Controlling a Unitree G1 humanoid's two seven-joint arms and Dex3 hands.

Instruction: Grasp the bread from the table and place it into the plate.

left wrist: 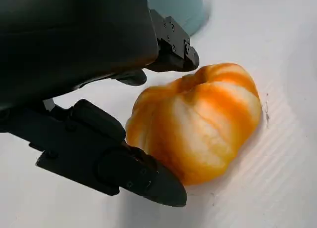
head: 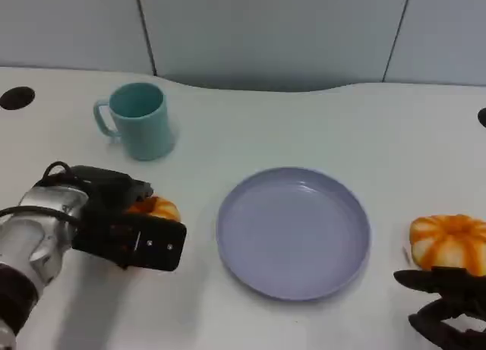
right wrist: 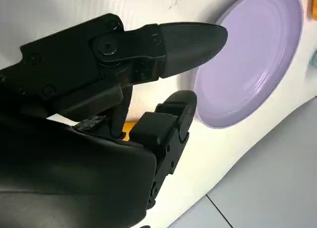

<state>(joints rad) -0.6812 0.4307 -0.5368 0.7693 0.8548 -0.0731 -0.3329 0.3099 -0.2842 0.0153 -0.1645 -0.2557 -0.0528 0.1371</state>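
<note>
No readable text in any view

The glossy teal ceramic mug (head: pixel 139 121), the round lavender plastic plate (head: pixel 293 232), the orange-and-white striped pumpkin-shaped bread rolls (left wrist: pixel 198 121) and the smooth white table (head: pixel 319 122) carry plain surfaces, with no label, brand, number or sign legible on them.

In the head view, the left robot hand (head: pixel 125 232) covered most of the nearer bread (head: pixel 156 207) — only an orange sliver showed above the fingers. Whether the fingers touched that bread (left wrist: pixel 198 121) could not be determined from the left wrist view. The right robot hand (head: pixel 448 304) was cut off by the frame's lower edge. The second bread (head: pixel 449 242) was clipped at the right edge. The plate (right wrist: pixel 252 60) was in full view — its whole rim was inside the frame.
</note>
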